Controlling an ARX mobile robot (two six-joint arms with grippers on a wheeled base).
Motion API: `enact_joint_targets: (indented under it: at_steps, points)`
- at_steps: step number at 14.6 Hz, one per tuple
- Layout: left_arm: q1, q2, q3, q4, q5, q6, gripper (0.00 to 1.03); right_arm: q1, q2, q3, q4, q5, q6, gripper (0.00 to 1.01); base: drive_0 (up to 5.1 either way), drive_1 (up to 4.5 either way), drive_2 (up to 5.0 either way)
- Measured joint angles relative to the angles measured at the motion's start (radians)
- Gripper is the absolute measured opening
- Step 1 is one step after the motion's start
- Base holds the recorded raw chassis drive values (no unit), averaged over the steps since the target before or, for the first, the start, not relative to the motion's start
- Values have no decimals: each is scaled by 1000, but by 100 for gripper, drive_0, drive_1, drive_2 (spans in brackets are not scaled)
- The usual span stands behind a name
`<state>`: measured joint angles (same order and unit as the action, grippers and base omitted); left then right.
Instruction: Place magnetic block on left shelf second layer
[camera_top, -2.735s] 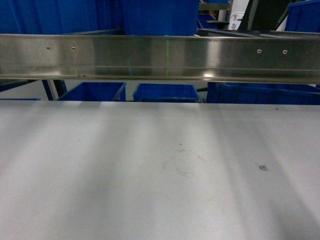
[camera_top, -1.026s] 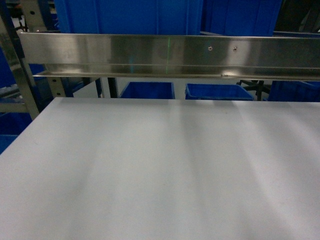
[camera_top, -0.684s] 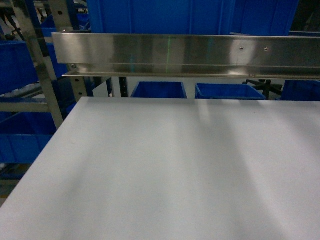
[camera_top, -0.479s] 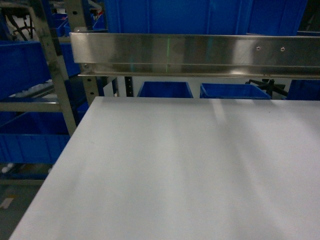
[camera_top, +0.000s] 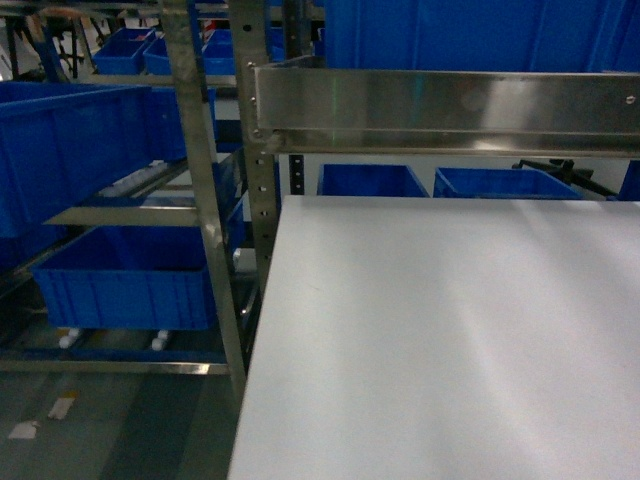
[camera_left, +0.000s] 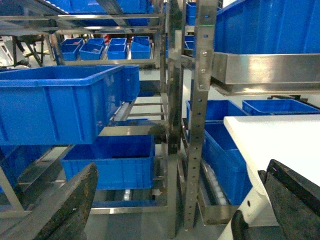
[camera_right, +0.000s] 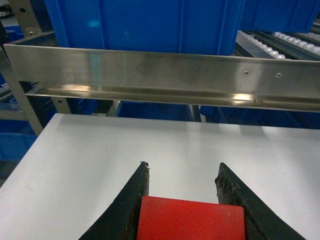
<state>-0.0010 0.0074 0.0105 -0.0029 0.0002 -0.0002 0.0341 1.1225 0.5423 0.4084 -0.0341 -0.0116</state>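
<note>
The right gripper (camera_right: 182, 197) had the red block (camera_right: 190, 219) pinched tight between its black fingers (camera_right: 131, 200), hovering over the white table (camera_top: 440, 330) with the steel rail (camera_right: 165, 75) at 12 o'clock. The left gripper (camera_left: 175, 205) was spread wide, holding nothing. The big blue bin (camera_left: 55, 102) on the rack sat off around 10 o'clock, well apart from the block.

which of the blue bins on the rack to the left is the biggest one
The large deep blue bin on the upper left tier: it is wider and deeper than the bin below it and the small bins behind.
</note>
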Motion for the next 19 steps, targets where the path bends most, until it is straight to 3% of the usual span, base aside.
enact_joint_targets:
  at_steps: [19]
  points:
    - [0, 0, 0, 0, 0, 0, 98, 0, 0, -1, -3, 1, 0, 34, -461, 388, 83]
